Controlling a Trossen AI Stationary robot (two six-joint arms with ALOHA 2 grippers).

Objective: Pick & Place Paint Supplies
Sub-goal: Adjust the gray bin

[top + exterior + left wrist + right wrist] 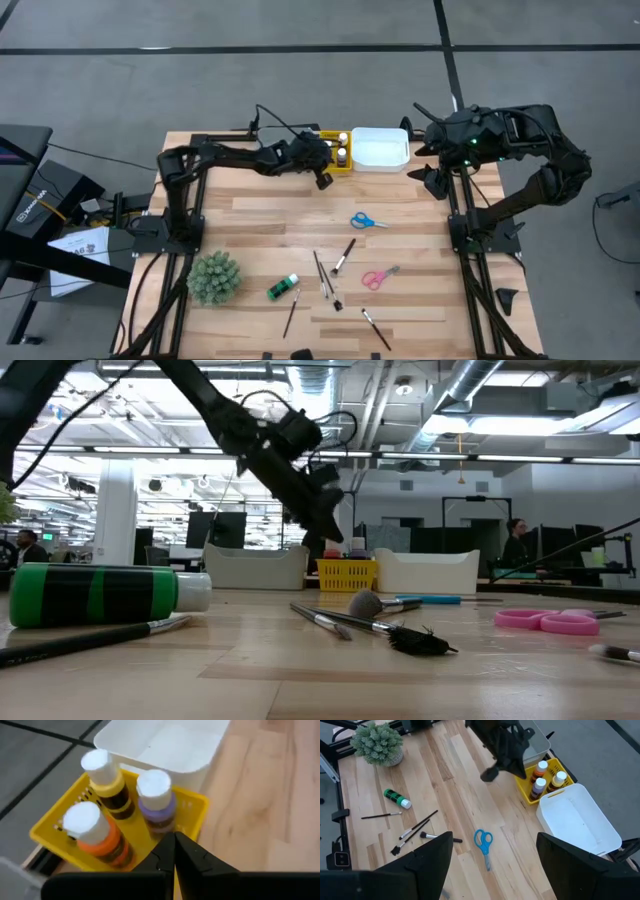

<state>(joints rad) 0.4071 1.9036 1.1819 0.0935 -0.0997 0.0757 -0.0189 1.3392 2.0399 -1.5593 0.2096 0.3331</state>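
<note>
Three paint bottles stand upright in the yellow tray (47, 827) at the table's far edge: one yellow (107, 780), one purple (156, 795), one orange (92, 832). My left gripper (174, 845) hovers shut just above the tray's near side (323, 180), holding nothing. A green bottle (283, 289) lies on its side on the table, with blue scissors (368, 221), pink scissors (378, 277) and several dark-handled brushes (345, 255) lying flat around it. My right gripper (495, 870) waits open, high over the table's far right (428, 163).
A white tray (380, 148) stands right of the yellow one, and a grey tray (255, 568) left of it. A spiky green plant ball (214, 277) sits near the front left. Bare wood lies between the trays and the scattered supplies.
</note>
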